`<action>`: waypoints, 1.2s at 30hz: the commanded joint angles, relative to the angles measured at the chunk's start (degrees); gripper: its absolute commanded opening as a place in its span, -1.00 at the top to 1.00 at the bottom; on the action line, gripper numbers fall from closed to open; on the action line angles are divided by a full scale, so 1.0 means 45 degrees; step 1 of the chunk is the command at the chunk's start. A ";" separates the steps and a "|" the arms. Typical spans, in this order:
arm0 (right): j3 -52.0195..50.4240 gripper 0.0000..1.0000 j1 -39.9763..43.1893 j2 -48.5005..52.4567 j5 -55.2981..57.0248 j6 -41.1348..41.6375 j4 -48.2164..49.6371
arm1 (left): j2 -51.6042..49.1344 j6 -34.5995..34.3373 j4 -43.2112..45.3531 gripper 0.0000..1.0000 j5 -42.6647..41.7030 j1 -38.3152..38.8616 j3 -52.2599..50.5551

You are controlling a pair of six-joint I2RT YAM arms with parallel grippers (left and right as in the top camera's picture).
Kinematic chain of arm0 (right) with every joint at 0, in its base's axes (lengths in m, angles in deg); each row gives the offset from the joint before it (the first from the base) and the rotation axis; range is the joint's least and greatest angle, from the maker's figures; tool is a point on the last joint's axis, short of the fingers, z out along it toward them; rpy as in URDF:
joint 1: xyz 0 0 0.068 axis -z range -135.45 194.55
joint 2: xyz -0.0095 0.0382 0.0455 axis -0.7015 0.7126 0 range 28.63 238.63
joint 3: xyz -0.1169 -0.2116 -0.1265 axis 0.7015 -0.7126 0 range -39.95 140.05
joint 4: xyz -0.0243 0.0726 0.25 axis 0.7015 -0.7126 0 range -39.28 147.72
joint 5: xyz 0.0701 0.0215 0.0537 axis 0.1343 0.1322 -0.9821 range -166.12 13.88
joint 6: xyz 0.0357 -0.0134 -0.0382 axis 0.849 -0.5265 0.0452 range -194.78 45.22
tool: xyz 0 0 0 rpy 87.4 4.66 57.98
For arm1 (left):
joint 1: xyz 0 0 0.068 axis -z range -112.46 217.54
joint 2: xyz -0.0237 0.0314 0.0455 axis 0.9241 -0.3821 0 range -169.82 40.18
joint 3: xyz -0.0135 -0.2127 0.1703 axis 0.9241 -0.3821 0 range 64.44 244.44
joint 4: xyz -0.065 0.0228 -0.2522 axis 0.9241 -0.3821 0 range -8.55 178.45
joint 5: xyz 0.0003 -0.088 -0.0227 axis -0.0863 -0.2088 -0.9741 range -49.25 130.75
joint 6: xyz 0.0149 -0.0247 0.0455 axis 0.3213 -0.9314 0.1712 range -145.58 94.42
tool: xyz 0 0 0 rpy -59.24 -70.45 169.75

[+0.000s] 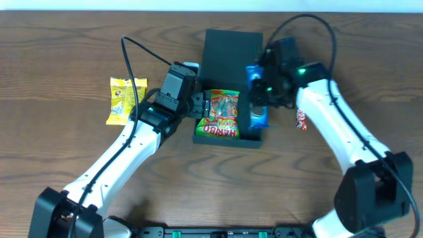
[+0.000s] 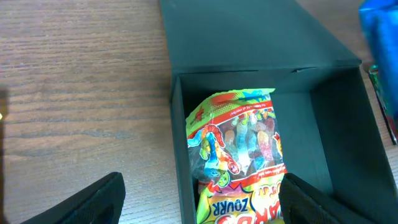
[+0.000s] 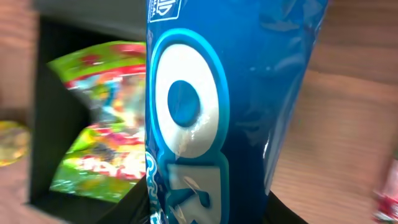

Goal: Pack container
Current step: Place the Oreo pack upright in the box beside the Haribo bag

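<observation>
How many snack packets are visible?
4: green Haribo bag inside the dark teal box; blue packet in the right end effector; yellow packet left of it; red-and-white packet right of it. Some possibly hidden.

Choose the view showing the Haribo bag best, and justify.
Left wrist: the Haribo bag lies large and sharp in the container. Overhead shows it small. Right wrist shows it blurred, partly hidden behind the blue packet.

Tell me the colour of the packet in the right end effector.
The packet is blue with a white ring; the right wrist view shows it best.
</observation>
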 commanded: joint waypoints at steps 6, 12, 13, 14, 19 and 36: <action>0.0151 0.36 -0.0457 0.0753 0.0044 0.1195 -0.0073 | -0.0010 0.0005 -0.0355 -0.61 0.0019 -0.0044 -0.0107; 0.0151 -0.19 -0.0457 0.0845 0.0544 0.1413 -0.0233 | -0.0010 0.0000 -0.0350 -0.61 0.0029 -0.0044 -0.0107; 0.0151 -0.31 -0.0457 0.0845 0.0729 0.1409 -0.0214 | -0.0010 0.0000 -0.0355 -0.61 0.0053 -0.0044 -0.0107; 0.0151 -0.31 -0.0452 0.0845 0.0816 0.1409 -0.0209 | -0.0010 0.0000 -0.0355 -0.61 0.0087 -0.0044 -0.0107; 0.0180 -0.19 -0.0321 0.0777 0.0835 0.1404 -0.0223 | -0.0102 0.0005 -0.0355 -0.62 0.0651 -0.0049 -0.0141; -0.0593 0.95 0.1739 0.0301 0.1171 0.1311 0.0049 | -0.3099 -0.1166 -0.0126 0.88 -0.0044 -0.0267 -0.0262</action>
